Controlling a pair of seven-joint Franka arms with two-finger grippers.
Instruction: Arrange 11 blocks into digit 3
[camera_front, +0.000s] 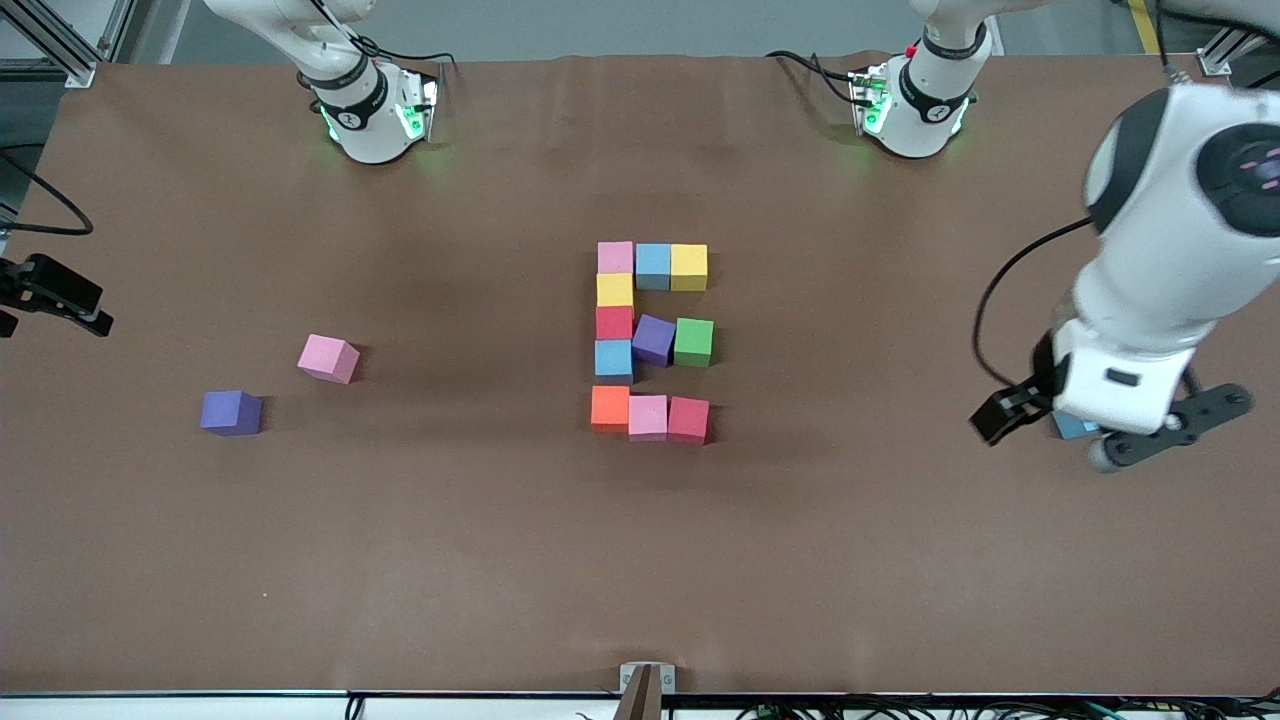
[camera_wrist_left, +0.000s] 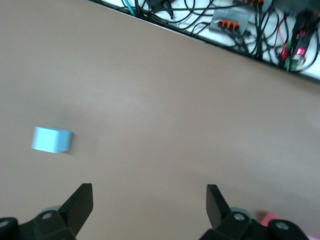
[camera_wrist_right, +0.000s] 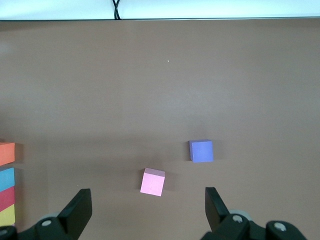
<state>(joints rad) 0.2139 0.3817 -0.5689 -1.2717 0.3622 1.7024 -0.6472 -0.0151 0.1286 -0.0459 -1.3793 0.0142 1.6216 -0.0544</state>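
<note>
While the left gripper (camera_front: 1105, 430) hangs with jaws wide and empty over a light blue block (camera_wrist_left: 51, 139) at the left arm's end of the table (camera_front: 500, 560), eleven blocks (camera_front: 652, 340) sit packed together mid-table. Well apart from that cluster, toward the right arm's end, lie a loose pink block (camera_front: 328, 358) and a purple block (camera_front: 231, 412), the purple one nearer the front camera. Over those two, the right gripper (camera_wrist_right: 148, 212) also holds its jaws wide, empty.
</note>
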